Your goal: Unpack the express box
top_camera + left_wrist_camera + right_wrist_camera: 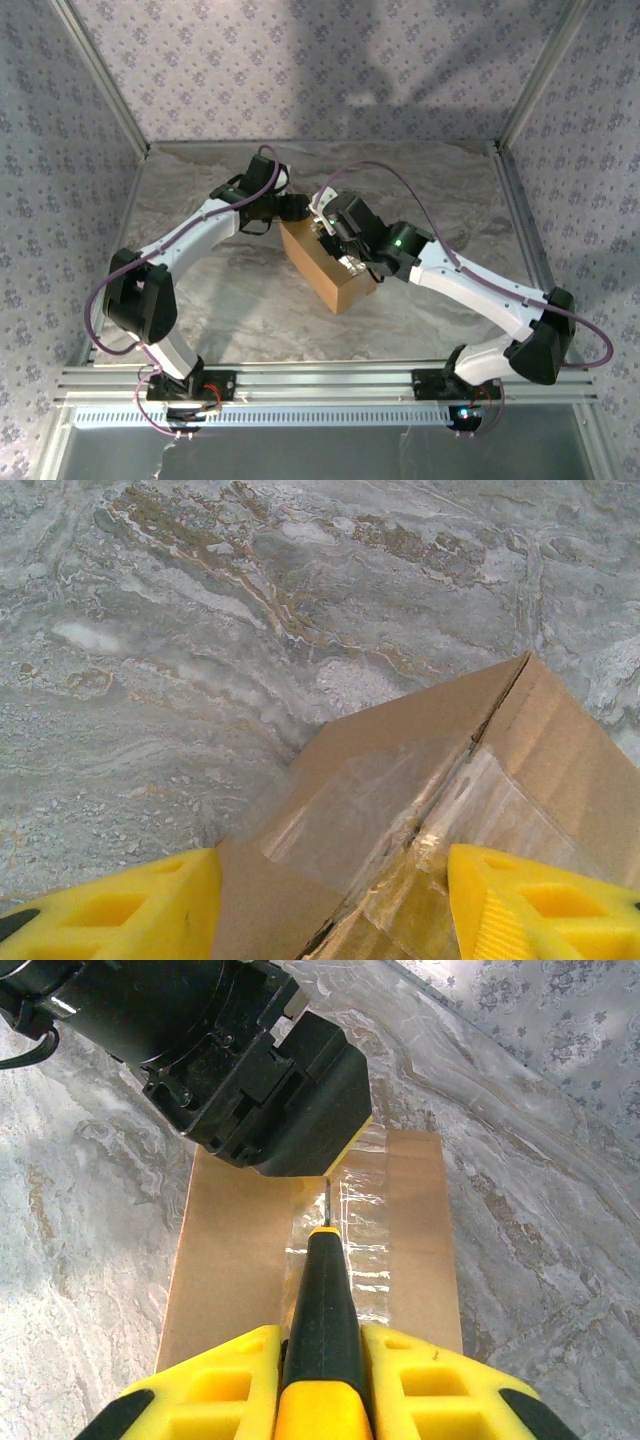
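Yellow moulded plastic fingers of the right gripper, blocky and cut with square recesses, are clamped tight on a craft knife. Its slim handle is black with a yellow collar at the tip, and its thin metal blade points along the shiny strip of clear tape. Whether the tip touches the tape cannot be told. The tape is wrinkled and glossy and runs down the centre seam of the express box, a small rectangular carton of matt brown cardboard. Its top flaps are down. The box lies on a slant in the middle of the table, between the two wrists. The table surface is grey, marble-patterned and veined with white and rust. At the far end of the box is the left gripper, with a black angular housing. Its yellow fingers are spread to either side of the taped box end, and the cardboard corner lies between them. One finger is just beside the bare side wall and the other at the taped top edge. Whether they press the carton cannot be told. Both arms are white-shelled with black joints and looped with purple cables. They rise from an aluminium rail at the near edge. Walls papered in a pale floral print enclose the table on three sides.
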Robot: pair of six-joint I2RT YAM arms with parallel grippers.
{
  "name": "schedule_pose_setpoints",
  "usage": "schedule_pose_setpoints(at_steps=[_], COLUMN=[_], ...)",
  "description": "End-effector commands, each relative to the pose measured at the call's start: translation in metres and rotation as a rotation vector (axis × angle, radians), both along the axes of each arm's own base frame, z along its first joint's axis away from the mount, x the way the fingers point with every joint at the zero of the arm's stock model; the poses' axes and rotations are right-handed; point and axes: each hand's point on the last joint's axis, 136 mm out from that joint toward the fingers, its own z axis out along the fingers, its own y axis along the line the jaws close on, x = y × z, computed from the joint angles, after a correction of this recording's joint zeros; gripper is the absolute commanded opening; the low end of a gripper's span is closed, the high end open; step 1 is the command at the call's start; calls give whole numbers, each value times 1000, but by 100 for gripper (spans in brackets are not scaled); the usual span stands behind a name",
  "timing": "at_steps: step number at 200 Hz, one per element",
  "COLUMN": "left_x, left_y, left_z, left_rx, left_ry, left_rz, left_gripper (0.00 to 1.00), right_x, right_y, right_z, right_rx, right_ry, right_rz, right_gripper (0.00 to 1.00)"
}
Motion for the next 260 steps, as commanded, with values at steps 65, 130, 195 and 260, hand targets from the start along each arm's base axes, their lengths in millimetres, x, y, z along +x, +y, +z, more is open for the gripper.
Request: schedule_pose_setpoints(at_steps=[65,130,195,260], left_x=[2,4,5,6], left_y=[19,20,22,23], left_z=[-21,-20,-22,-24], left_rx=[78,81,84,90], left_ry=[35,29,32,35], left_rz=[68,79,84,94], left_gripper=[61,60,59,59], right_x=[-4,-6,-8,-10], right_y=[-2,-6,-8,-10], right_z=[-9,-9,3,4], right_rx=[3,2,15,13], right_ry=[38,40,18,11], right_rz=[-8,-13,-8,-10], right_gripper=[0,0,0,0])
